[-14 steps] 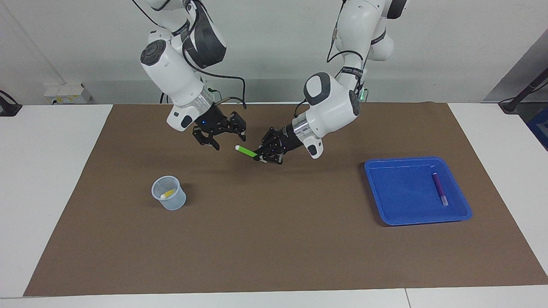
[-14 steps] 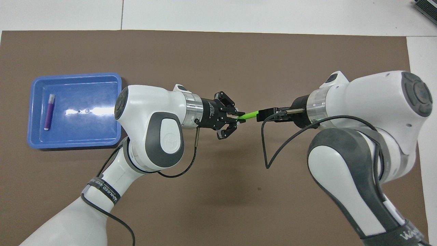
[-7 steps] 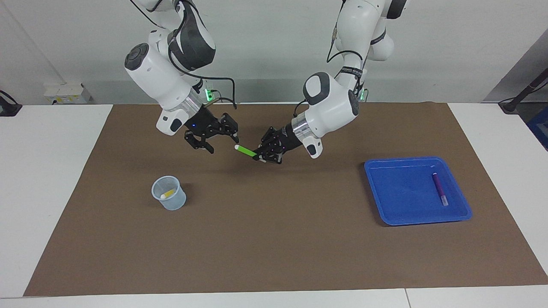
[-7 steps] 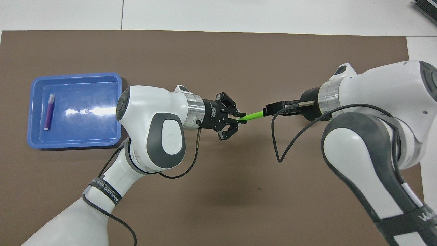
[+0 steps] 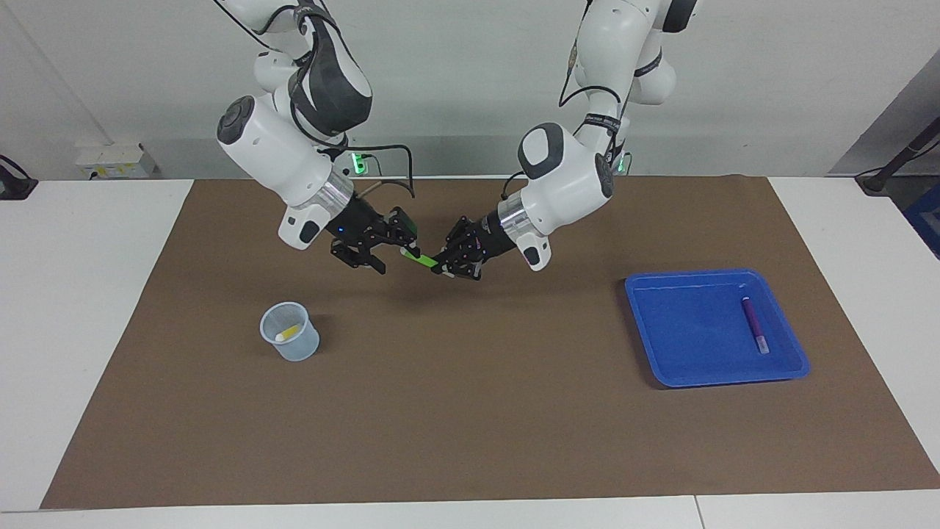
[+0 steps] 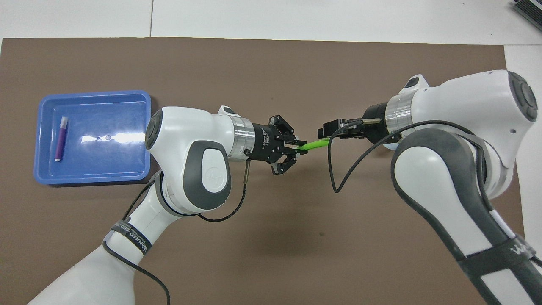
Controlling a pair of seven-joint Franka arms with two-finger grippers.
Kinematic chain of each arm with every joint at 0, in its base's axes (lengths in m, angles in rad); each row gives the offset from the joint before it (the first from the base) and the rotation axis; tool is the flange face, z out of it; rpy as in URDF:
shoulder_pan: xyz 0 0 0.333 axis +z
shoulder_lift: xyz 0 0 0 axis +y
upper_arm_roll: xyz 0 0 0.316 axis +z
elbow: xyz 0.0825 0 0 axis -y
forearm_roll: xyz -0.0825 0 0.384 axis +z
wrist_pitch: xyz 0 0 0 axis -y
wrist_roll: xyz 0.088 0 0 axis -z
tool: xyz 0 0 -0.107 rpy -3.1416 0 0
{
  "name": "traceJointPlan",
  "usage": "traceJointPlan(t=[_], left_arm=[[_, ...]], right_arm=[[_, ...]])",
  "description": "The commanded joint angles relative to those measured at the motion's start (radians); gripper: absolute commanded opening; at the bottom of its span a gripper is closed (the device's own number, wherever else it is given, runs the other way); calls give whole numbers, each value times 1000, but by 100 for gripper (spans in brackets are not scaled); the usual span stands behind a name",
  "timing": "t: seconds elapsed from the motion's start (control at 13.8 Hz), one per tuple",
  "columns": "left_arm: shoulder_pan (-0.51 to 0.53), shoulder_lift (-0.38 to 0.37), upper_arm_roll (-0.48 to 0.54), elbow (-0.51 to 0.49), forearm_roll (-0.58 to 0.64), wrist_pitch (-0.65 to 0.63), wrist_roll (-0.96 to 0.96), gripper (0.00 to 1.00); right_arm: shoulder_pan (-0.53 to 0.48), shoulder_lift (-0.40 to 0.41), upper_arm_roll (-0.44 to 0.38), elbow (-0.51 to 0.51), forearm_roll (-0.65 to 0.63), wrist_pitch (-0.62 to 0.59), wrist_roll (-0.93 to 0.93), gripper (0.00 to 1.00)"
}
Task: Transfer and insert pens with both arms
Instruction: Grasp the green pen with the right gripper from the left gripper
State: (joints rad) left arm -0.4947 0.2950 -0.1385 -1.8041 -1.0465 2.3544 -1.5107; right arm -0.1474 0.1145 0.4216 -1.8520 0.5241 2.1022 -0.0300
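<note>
Above mat centre: left hand [image 5: 443,267] clamps green pen [image 5: 424,258]; right hand [image 5: 393,252] half-closed around its tip.

A brown mat [image 5: 470,411] covers most of the white table [image 5: 81,308]. A blue tray [image 5: 646,323] sits on the mat toward the left arm's end. A small clear plastic cup [image 5: 302,345] stands on the mat toward the right arm's end. A white socket box [image 5: 110,160] sits by the wall.
</note>
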Motion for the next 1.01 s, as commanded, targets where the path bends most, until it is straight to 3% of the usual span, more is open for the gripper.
traceJointPlan(t=[0.0, 0.72, 0.94], left_arm=[[-16, -16, 13, -7, -17, -3, -11, 0], [-16, -16, 13, -7, -17, 5, -13, 0], [-16, -16, 13, -7, -17, 5, -14, 0]], right_arm=[[6, 10, 3, 13, 24, 4, -10, 58], [20, -7, 3, -15, 24, -27, -7, 51], [19, -7, 2, -15, 23, -31, -7, 45]])
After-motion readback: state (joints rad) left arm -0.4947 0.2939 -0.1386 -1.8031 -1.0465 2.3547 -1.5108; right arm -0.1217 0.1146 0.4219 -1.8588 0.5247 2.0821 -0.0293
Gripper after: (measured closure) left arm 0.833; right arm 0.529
